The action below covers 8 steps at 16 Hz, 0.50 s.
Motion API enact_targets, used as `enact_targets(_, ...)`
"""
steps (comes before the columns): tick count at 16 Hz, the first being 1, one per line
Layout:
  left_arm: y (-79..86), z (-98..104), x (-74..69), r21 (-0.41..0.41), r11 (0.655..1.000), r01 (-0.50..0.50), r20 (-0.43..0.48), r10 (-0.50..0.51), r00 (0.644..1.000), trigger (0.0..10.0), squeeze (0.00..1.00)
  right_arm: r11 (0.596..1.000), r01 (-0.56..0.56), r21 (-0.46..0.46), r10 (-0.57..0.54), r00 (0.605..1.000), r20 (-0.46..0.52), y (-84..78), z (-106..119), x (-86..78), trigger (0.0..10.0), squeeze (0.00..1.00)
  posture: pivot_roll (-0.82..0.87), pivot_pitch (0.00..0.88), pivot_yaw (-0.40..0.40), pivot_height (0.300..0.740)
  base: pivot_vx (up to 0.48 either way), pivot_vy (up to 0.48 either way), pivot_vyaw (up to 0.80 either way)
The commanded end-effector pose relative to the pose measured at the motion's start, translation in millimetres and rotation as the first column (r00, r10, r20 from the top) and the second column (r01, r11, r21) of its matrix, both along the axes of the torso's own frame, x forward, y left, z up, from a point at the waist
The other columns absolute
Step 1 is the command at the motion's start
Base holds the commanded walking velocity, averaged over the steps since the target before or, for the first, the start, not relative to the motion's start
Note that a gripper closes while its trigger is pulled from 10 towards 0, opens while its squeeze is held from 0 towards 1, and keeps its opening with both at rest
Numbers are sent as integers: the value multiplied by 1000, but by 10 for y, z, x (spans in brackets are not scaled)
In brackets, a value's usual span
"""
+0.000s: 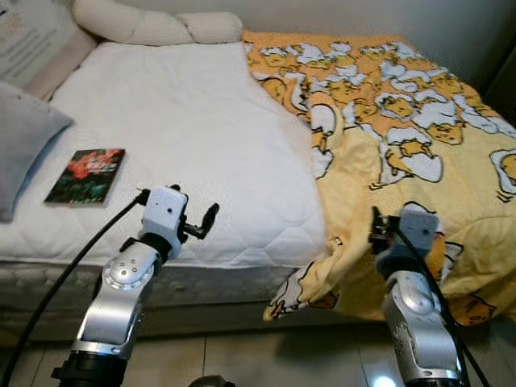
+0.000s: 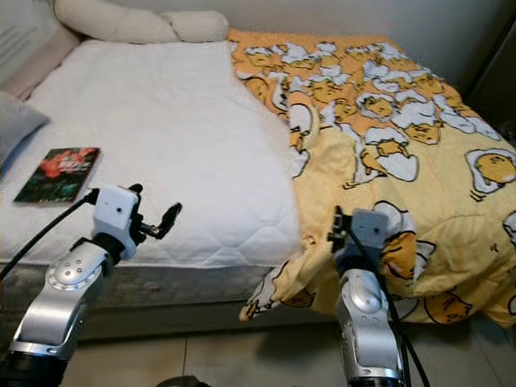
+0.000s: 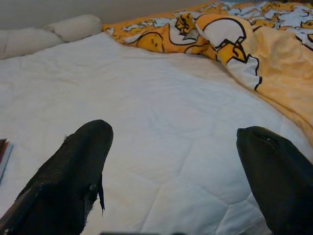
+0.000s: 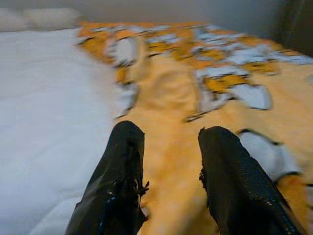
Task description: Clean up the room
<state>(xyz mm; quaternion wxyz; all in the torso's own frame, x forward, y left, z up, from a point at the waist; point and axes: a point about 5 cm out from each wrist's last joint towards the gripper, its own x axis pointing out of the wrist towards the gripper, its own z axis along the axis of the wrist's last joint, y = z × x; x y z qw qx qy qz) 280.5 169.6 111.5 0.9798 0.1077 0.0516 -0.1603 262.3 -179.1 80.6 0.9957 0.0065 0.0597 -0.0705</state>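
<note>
A yellow duck-print blanket (image 1: 403,121) lies rumpled over the right half of the bed and hangs off its front edge. The white mattress (image 1: 185,121) is bare on the left half. A dark book with a red cover picture (image 1: 86,175) lies near the mattress's left front. My left gripper (image 1: 203,222) hovers open over the mattress's front edge, right of the book, its fingers (image 3: 88,147) spread wide above white quilting. My right gripper (image 4: 171,129) is open just above the blanket's front part, with yellow cloth showing between the fingers (image 4: 122,161).
A grey pillow (image 1: 20,137) lies at the bed's left edge. White bolster pillows (image 1: 153,24) sit against the head end. A wall runs behind the bed. Tiled floor (image 1: 266,355) shows below the bed front, between my arms.
</note>
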Motion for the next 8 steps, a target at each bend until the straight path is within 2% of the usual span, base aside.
enact_targets(1,-48,19,21,-9,1000,9,11,-9,1000,10000,0,999,-32,-4,32,999,-2,13,23,16,10000,0,57,0,-5,740,0,0,0)
enact_targets(2,-51,18,19,-14,1000,9,9,-9,1000,10000,0,999,-52,-4,52,999,-7,38,12,17,10000,0,57,0,-5,740,0,0,0)
enact_targets(5,-39,21,23,-13,1000,6,10,-6,1000,10000,0,998,-56,25,56,998,-22,42,-13,21,10000,0,60,0,-12,740,244,0,0)
enact_targets(8,-26,20,21,-11,1000,8,10,-8,1000,10000,0,998,-62,5,63,997,-36,24,-28,29,10000,0,58,0,-13,740,252,0,0)
